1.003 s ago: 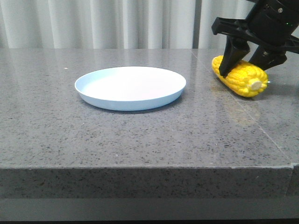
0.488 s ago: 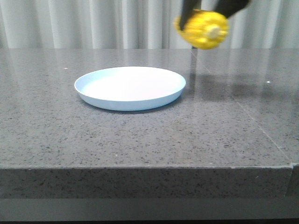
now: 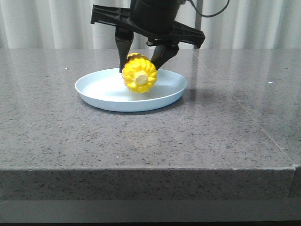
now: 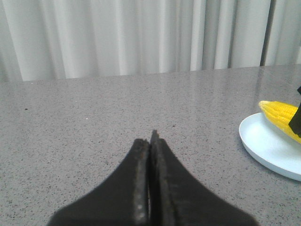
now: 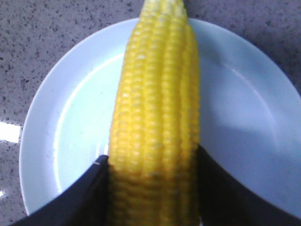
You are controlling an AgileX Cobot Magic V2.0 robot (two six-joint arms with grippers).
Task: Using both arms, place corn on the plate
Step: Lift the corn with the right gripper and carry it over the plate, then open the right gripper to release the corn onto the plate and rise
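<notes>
We hold the corn (image 3: 139, 77) in our right gripper (image 3: 143, 61), its two black fingers pressed against the cob's sides. The cob hangs directly over the plate (image 3: 94, 94), low and near the plate's middle; from the front we cannot tell whether it touches the plate's floor yet. Its long axis runs front to back across the plate, with the pale stub end toward the plate's near rim and the pointed tip toward the far rim. In the right wrist view the corn (image 5: 155, 117) lies lengthwise across the plate (image 5: 244, 113), inside the rim except perhaps at its far tip. Our left gripper (image 4: 149, 155) sits well away from the plate, on its left side, fingers pressed together and holding nothing. We judge that the release needs only a short drop straight down.
</notes>
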